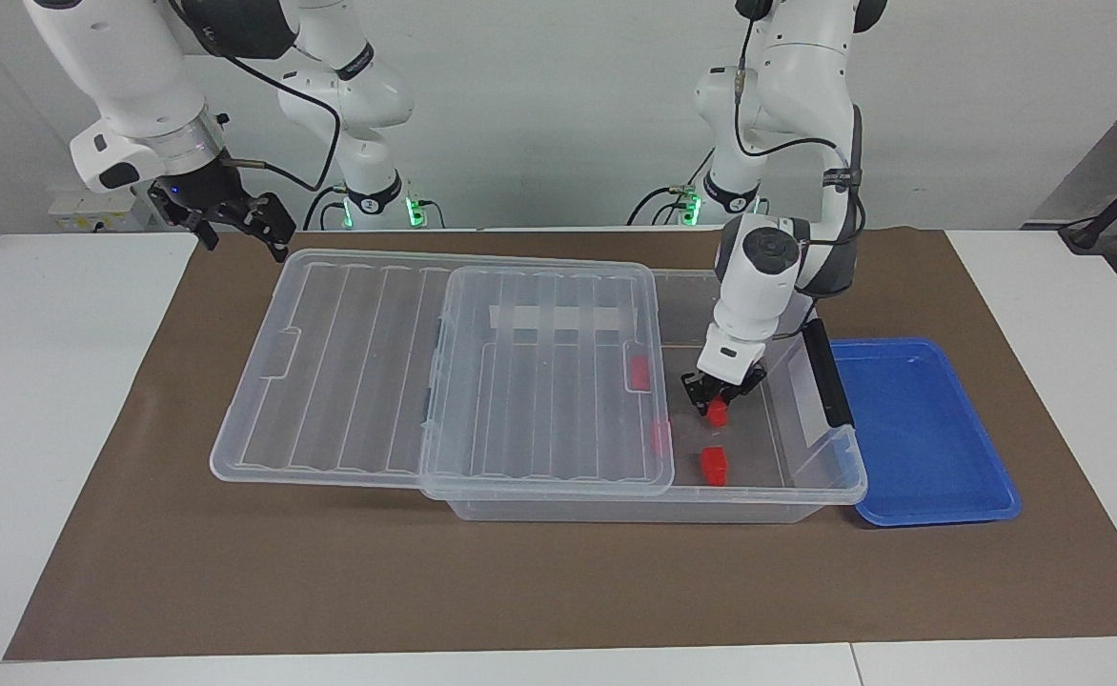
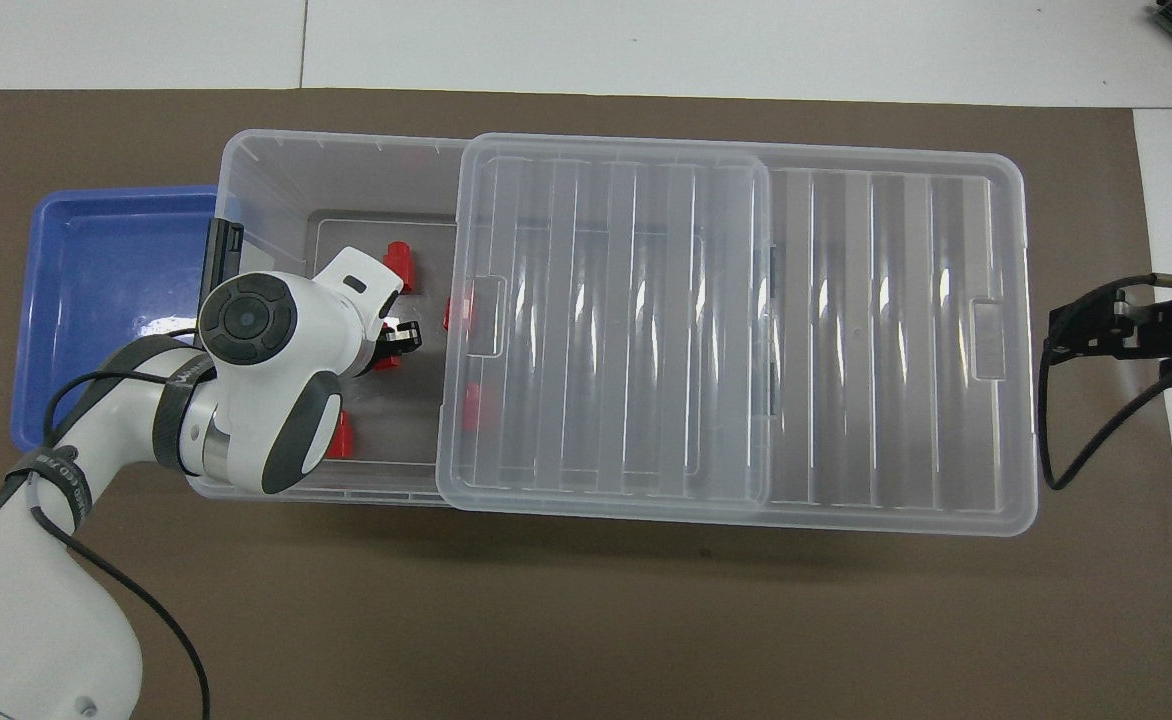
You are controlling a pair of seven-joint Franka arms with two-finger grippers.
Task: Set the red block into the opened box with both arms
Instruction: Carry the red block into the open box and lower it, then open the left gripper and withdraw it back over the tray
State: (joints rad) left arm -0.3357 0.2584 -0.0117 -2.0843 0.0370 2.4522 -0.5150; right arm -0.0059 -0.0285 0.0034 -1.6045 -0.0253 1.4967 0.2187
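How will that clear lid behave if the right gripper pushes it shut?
The lid looks thin and ribbed, so probably light and a bit flexible. Resting slid half off the box, it should glide on the rim, though it may skew if pushed off-centre.
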